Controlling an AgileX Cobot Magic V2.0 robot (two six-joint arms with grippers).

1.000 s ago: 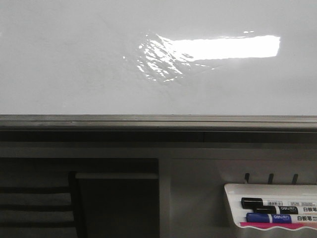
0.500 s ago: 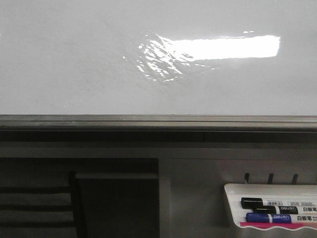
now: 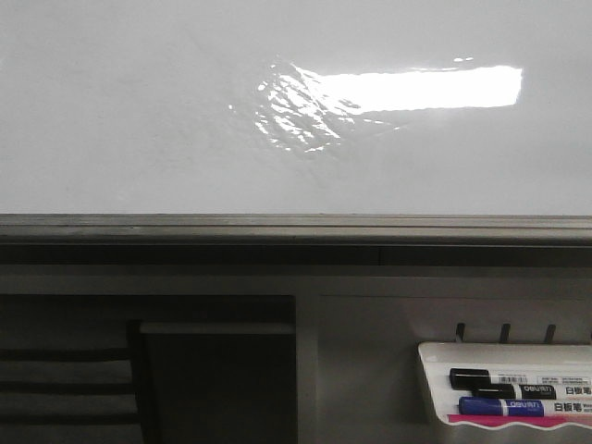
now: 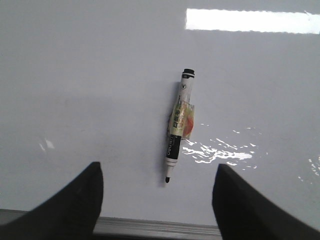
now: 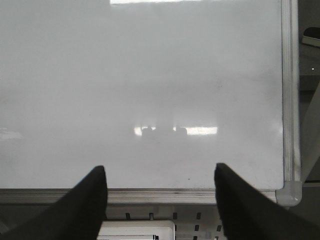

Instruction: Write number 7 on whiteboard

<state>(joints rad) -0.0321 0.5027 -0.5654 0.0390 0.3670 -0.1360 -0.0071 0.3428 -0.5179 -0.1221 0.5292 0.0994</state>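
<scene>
Front view: whiteboard (image 3: 139, 111) lying flat, glare showing, no 7 visible on it. White tray (image 3: 504, 356) sitting below the board's near right corner, holding two black markers (image 3: 504, 379) and a blue marker (image 3: 518, 407).

Left wrist: left gripper (image 4: 157, 200) hanging spread wide, empty, over an uncapped marker (image 4: 178, 125) lying on the board.

Right wrist: right gripper (image 5: 160, 200) gaping, holding nothing, over the near edge.

Large glossy white whiteboard (image 3: 139, 111) fills the far half, frame rail (image 3: 296, 227) along its near edge. Small white marker tray (image 3: 435, 356) at 5 o'clock below the rail, three capped markers (image 3: 518, 393) inside. Uncapped black-tipped marker (image 4: 177, 125) lies on the board.
</scene>
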